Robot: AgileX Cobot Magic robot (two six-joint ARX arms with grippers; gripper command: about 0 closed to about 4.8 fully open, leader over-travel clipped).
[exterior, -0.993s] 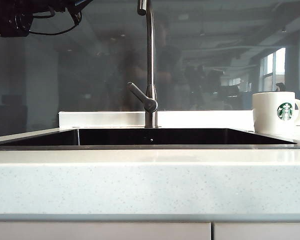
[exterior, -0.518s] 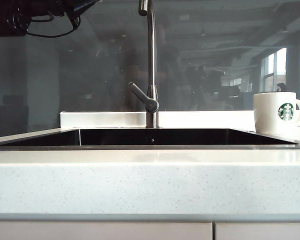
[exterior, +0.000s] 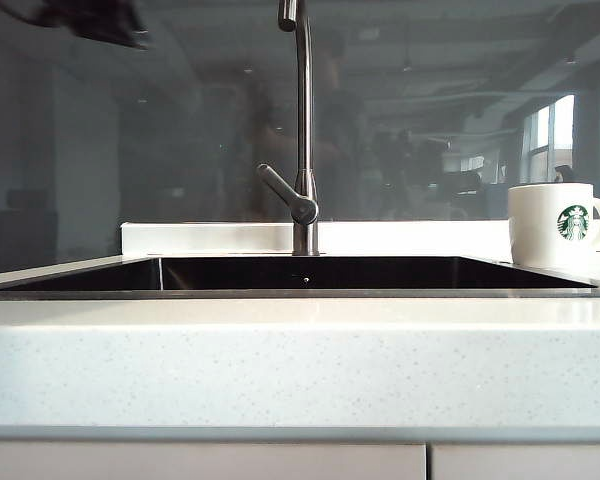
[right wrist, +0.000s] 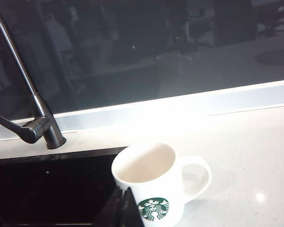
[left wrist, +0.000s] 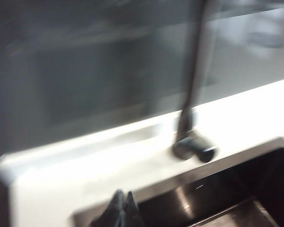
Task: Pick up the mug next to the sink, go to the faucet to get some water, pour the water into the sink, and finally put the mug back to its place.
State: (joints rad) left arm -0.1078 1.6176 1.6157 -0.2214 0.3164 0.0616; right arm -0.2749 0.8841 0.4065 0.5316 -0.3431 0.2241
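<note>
The mug (right wrist: 154, 187) stands beside the sink (right wrist: 47, 189); left end effector (left wrist: 121, 208) and right end effector (right wrist: 124, 205) closed, empty.

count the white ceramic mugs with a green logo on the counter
1. The white ceramic mug with a green logo stands on the counter just right of the dark sink; none elsewhere in view.

Exterior view looks level across the counter edge; both wrist views, left blurred, share the faucet (exterior: 301, 120).

Mug (exterior: 553, 226) stands right of sink (exterior: 300, 291), faucet (exterior: 302, 130) behind
</note>
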